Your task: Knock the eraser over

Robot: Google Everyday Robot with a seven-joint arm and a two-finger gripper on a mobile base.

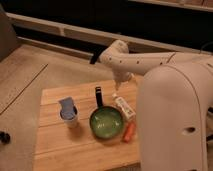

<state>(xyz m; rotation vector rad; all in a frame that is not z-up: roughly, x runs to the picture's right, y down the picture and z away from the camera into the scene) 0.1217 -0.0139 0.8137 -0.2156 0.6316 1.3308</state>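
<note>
While end effector hangs just beyond the eraser, knock looks undone.
Grip state is partly open.

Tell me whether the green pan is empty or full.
Empty: the green pan shows only its bare inside. The gripper hangs above the table, near the pan's handle.

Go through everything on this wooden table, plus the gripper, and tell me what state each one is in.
eraser: white, right of the pan; upright or lying, cannot tell.
gripper: pointing down just behind the eraser; touching nothing.
pan: right way up, nothing in it, handle pointing away.
cup: upright, blue object sticking out.
orange object: lying flat beside the pan.
</note>
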